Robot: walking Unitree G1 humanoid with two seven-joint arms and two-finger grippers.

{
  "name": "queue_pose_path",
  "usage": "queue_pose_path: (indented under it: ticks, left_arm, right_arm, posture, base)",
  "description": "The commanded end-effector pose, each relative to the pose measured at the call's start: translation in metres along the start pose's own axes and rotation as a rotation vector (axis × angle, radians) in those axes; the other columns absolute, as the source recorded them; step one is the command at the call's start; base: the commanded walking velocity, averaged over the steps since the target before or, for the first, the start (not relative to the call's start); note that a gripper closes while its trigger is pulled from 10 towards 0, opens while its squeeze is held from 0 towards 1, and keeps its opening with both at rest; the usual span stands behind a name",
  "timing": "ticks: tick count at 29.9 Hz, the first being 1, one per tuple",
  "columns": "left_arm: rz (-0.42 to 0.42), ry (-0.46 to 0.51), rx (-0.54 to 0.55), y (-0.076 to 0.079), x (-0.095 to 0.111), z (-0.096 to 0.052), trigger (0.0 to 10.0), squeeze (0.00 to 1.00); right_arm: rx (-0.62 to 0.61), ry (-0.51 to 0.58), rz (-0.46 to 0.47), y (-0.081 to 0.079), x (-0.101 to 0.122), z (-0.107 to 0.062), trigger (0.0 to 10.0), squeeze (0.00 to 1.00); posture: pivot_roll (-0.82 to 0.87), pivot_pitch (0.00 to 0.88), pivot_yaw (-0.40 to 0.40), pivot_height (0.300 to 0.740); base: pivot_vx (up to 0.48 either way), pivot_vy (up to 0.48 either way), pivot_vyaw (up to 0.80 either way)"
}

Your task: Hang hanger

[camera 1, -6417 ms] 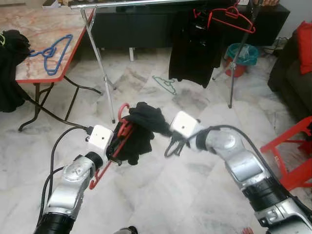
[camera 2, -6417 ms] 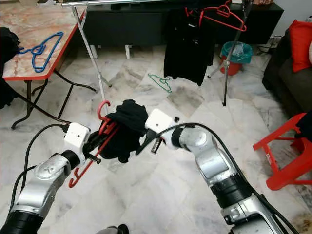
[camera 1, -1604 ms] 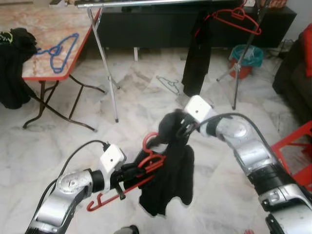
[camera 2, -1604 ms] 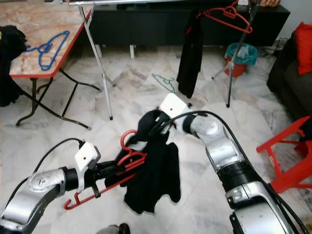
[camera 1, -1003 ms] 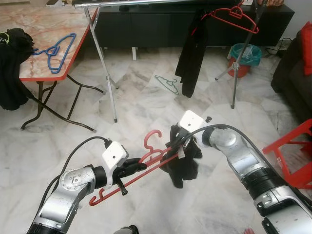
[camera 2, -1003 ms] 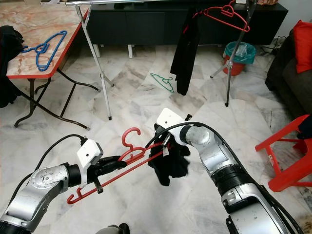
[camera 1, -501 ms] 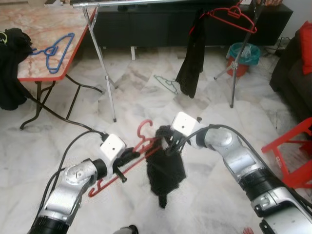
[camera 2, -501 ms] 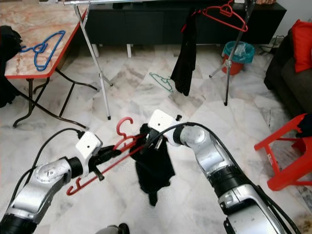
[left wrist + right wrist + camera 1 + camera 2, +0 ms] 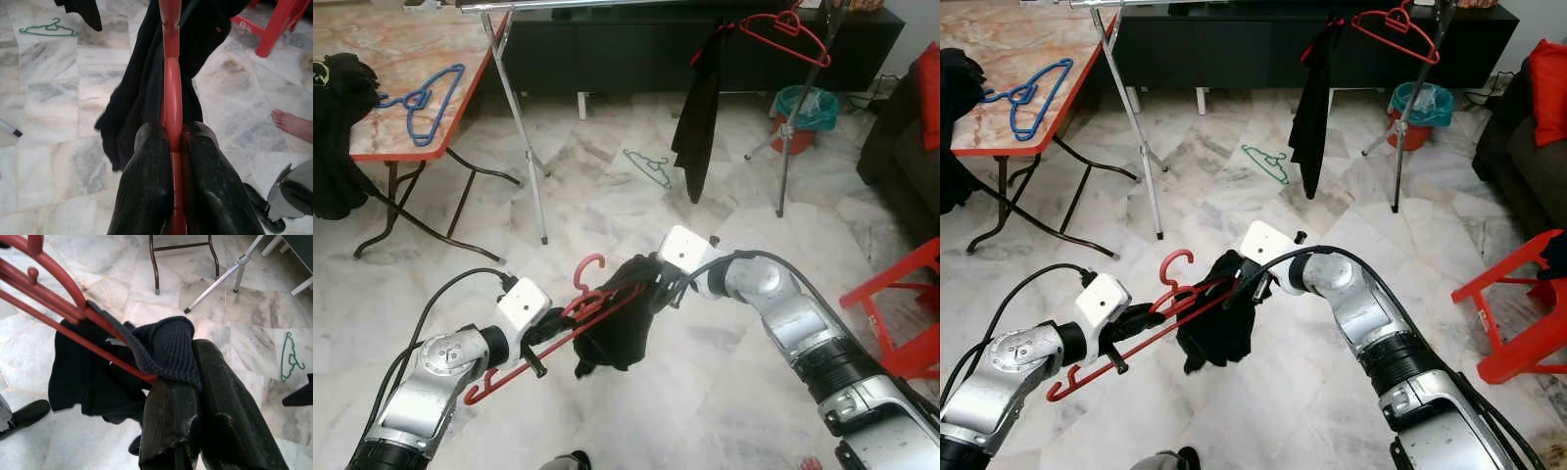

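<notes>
Nearest, over the white marble floor (image 9: 636,411): the left gripper (image 9: 171,142), on a bent silver arm reaching forward and inward, was clamped on the sloping upper bar of a red plastic hanger (image 9: 570,315). The hanger lay slanted in mid-air between the two arms, hook uppermost. A black knitted garment (image 9: 619,318) was draped over its right shoulder and hung bunched below it.

The right gripper (image 9: 195,369), its arm bent at the elbow and reaching leftward, was pinched on a fold of the black garment at the hanger's right end. The right wrist view showed the knit fold pressed between the fingers against the red bar; the left wrist view showed the bar edge-on between the black fingers (image 9: 146,166), plus a bare foot (image 9: 293,125) on the marble.

Middle ground: a green wire hanger (image 9: 1268,162) lay on the floor. A silver clothes rack (image 9: 524,127) stood beyond, carrying a hanging black garment (image 9: 697,108) and an empty red hanger (image 9: 783,29) near its right end.

Left side: a marble-topped table with red edge (image 9: 372,152) bore a blue plastic hanger (image 9: 419,93) near its right edge and dark clothing (image 9: 337,83) at its left edge.

Far right: a teal bin (image 9: 806,103) with crumpled liner inside, contents not discernible; a red stool (image 9: 901,313) nearer.
</notes>
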State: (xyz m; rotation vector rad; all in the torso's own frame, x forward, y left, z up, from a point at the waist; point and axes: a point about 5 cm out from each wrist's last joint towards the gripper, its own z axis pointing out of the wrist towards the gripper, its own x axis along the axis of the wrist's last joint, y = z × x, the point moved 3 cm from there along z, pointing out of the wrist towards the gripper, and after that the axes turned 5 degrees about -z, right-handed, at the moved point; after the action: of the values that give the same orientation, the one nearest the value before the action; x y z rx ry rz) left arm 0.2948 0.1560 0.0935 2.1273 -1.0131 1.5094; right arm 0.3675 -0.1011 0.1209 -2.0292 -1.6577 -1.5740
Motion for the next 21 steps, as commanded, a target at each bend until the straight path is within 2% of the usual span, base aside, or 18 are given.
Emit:
queue_pose_path:
  ticks: [1,10,14,19,21]
  left_arm:
    - [0.026,-0.018,0.02,-0.006,0.0,-0.007,10.0,0.0]
    - [0.032,0.015,0.021,-0.01,0.008,-0.011,10.0,0.0]
    - [-0.032,0.099,-0.069,0.004,0.02,-0.01,10.0,0.0]
    - [-0.066,0.136,-0.119,0.012,0.027,-0.011,10.0,0.0]
    - [-0.093,0.168,-0.189,0.022,0.031,-0.013,10.0,0.0]
  right_arm:
    - [-0.019,0.0,0.0,0.008,0.001,-0.004,10.0,0.0]
    - [-0.01,0.001,-0.004,0.006,0.001,-0.003,10.0,0.0]
    - [-0.001,0.006,-0.007,0.005,0.003,-0.003,10.0,0.0]
    - [0.003,0.007,-0.009,0.004,0.003,-0.003,10.0,0.0]
    - [0.007,0.008,-0.009,0.003,0.003,-0.002,10.0,0.0]
  posture:
    - [0.04,0.133,-0.001,0.74]
    - [0.04,0.135,-0.002,0.74]
    - [0.04,0.134,-0.002,0.74]
    - [0.04,0.134,-0.002,0.74]
    - [0.04,0.133,-0.003,0.74]
  base:
    - [0.0,0.0,0.0]
    - [0.0,0.0,0.0]
    - [0.0,0.0,0.0]
    - [0.0,0.0,0.0]
    - [0.0,0.0,0.0]
